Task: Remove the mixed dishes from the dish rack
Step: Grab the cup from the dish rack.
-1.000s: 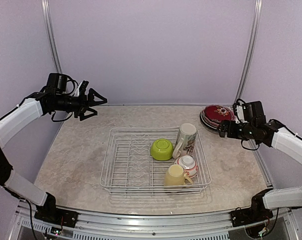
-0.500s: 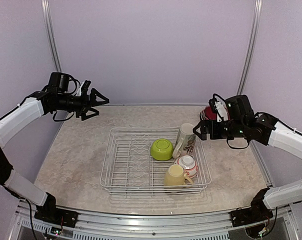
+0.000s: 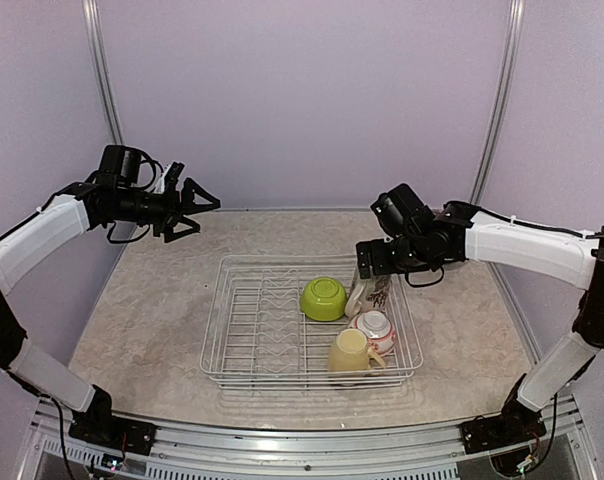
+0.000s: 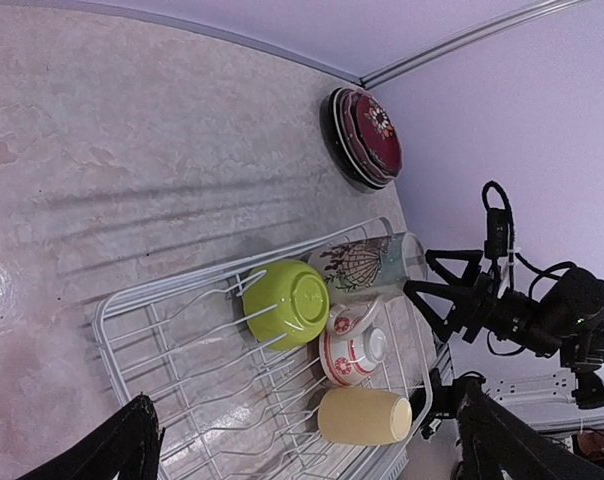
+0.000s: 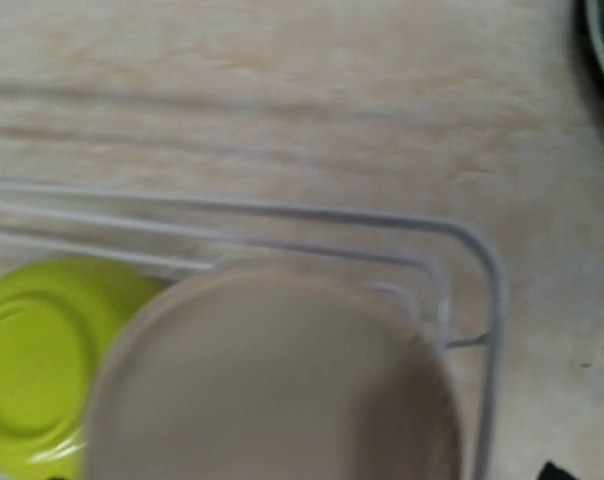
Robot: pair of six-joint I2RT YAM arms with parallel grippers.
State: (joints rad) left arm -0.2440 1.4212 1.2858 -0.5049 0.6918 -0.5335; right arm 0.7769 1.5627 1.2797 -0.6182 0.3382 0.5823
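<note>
- Right arm's fingers (image 3: 364, 265) hang just over the tall cream printed ceramic mug (image 4: 362, 265) in the far-right corner of the large white wire dish rack (image 3: 227, 330). In the left wrist view they're spread, w/ nothing between them.
- Left arm's fingers (image 3: 202, 214) hover high over the far-left of the pale marbled surface (image 3: 152, 300), well apart from the rack, spread wide and empty.
- Handling, as a judgement: the mug is glazed ceramic, so rigid and prob. slick, and it would chip if knocked vs. the wire. It looks a moderate weight for one arm.
- Where to hold: a pinch across the body just below the upper end looks best. A handle shows on the near-left side.
- Orientation: the mug stands tilted, w/ its long axis nearer upright than flat. The upper end leans toward the rack's far-right corner. The lower end sits among the wires, just beside the overturned lime-green round bowl (image 3: 324, 298); can't tell if they touch.
- Mouth or base up: can't tell, as the right wrist view is too blurred.
- Also in the rack, near-right: a small white-and-red bowl (image 3: 374, 328) and a pale yellow mug (image 3: 352, 350) upside down.
- A stack of round plates (image 4: 367, 135), dark red patterned one on top, sits out on the surface beyond the far-right corner.
</note>
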